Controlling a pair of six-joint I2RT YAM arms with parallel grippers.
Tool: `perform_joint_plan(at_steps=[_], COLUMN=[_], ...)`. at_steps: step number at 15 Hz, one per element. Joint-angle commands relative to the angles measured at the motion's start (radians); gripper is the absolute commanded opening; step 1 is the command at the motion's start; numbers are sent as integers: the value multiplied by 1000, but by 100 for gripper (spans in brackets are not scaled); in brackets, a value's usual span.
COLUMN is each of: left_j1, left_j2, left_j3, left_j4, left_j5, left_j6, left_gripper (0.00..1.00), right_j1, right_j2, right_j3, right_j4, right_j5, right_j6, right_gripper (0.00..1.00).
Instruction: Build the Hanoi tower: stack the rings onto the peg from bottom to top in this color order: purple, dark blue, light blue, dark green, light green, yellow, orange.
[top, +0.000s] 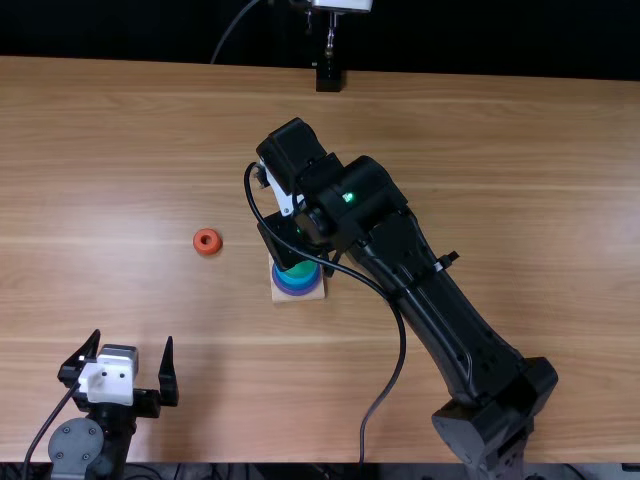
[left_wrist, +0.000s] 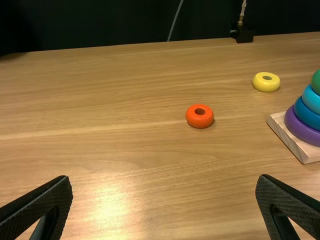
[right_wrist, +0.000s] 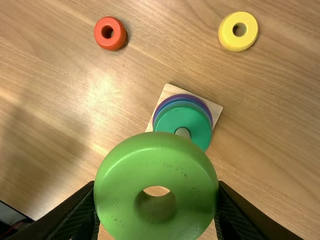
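We've got the light green ring (right_wrist: 155, 170) pinched in our right hand (top: 304, 254), up above the counter (top: 120, 150), near the peg (right_wrist: 183, 133) and its dark green ring (right_wrist: 182, 116)! Our left hand (top: 134, 340) is spread wide, apart from the orange ring (top: 198, 242).

no readable text or numbers

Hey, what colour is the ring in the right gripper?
Light green, seen best in the right wrist view.

Robotics lab, by look: two black jointed robot arms (top: 425, 300) with thin black cables (top: 403, 345), light brown wooden table (top: 520, 160), black backdrop (top: 500, 40) beyond.
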Motion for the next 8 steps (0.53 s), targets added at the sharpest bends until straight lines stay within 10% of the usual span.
perform_joint_plan(at_steps=[1, 8], left_j1=[8, 8], left_j2=[-12, -12], left_j3=[-101, -101], left_j4=[-86, -88], left_j5=[16, 16], left_j6=[9, 9], left_gripper=[100, 100], right_j1=[3, -5], right_j2=[30, 28], right_j3=[27, 19], right_j4=[2, 3], right_j5=[-6, -6], right_j6=[-3, -18], right_gripper=[0, 0])
